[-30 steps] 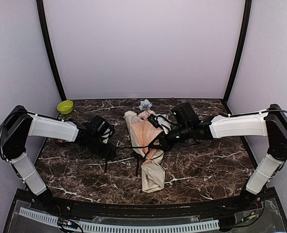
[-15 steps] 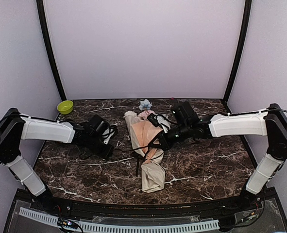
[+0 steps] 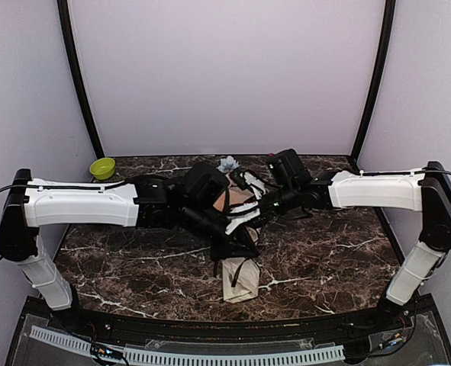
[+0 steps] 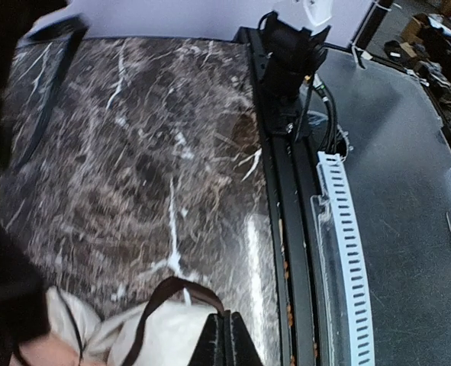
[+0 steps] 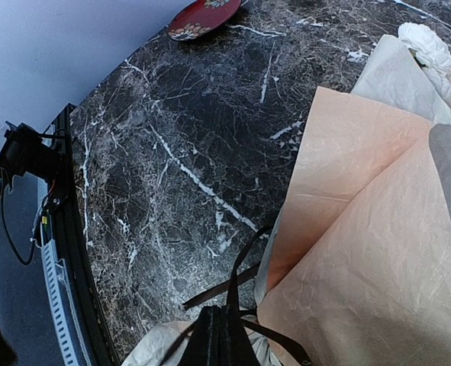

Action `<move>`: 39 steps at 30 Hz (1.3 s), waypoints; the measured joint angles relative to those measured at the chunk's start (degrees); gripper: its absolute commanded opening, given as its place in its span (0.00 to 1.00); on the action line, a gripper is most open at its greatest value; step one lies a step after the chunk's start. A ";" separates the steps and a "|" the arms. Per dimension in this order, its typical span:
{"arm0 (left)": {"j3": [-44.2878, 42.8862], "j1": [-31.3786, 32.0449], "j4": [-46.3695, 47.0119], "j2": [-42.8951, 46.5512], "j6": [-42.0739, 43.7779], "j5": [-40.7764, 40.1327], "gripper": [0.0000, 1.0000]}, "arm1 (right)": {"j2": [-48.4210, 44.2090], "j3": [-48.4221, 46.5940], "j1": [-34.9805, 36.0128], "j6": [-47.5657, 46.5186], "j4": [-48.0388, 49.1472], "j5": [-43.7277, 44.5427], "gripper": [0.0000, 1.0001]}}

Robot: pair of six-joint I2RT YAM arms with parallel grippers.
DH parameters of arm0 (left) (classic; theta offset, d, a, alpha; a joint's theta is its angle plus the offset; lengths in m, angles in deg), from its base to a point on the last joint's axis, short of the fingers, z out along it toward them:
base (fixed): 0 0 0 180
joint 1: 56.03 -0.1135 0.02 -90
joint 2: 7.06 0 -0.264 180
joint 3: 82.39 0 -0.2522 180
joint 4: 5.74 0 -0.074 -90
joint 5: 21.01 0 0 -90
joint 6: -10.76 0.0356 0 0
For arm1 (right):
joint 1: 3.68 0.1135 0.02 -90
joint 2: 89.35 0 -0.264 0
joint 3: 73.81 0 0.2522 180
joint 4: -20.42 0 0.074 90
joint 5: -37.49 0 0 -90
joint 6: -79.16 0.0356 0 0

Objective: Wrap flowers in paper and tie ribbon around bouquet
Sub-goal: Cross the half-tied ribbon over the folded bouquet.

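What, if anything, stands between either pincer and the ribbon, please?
Nothing visible does. The left pincer is shut on a loop of the ribbon over the bouquet, and the right pincer is shut on ribbon strands beside the peach paper.

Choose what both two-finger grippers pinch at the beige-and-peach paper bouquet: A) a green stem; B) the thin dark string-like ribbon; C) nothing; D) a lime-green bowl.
B: the left gripper and right gripper are each shut on a strand of the thin dark ribbon.
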 measured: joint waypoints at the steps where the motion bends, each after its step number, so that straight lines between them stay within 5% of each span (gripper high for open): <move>1: -2.47 0.90 0.72 -2.38 0.83 1.18 0.00 | 0.00 -0.33 0.00 -0.02 -0.07 0.00 0.00; 10: -16.98 7.15 7.78 -19.30 7.26 7.74 0.00 | 0.00 -0.63 -0.68 -1.33 -2.49 0.02 0.00; 20: -14.12 9.01 13.75 -22.99 13.33 8.39 0.01 | 0.00 -0.63 -1.20 -2.93 -4.46 0.15 0.00; 21: -13.49 9.01 13.84 -23.50 13.88 7.41 0.11 | 0.00 -0.63 -1.22 -3.06 -4.63 0.17 0.00; 23: -12.96 9.01 13.81 -25.55 15.02 4.85 0.45 | 0.00 -0.63 -1.22 -3.28 -4.96 0.17 0.00; 25: -12.44 9.01 13.92 -27.12 15.89 2.21 0.65 | 0.00 -0.63 -1.25 -3.48 -5.16 0.20 0.00; 32: -9.42 9.55 15.89 -26.49 18.58 -8.92 0.78 | -0.02 -0.63 -1.25 -3.67 -5.53 0.20 0.00; 39: 4.44 10.27 25.53 -12.50 19.61 -11.76 0.84 | -0.02 -0.63 -1.25 -3.54 -5.49 0.15 0.00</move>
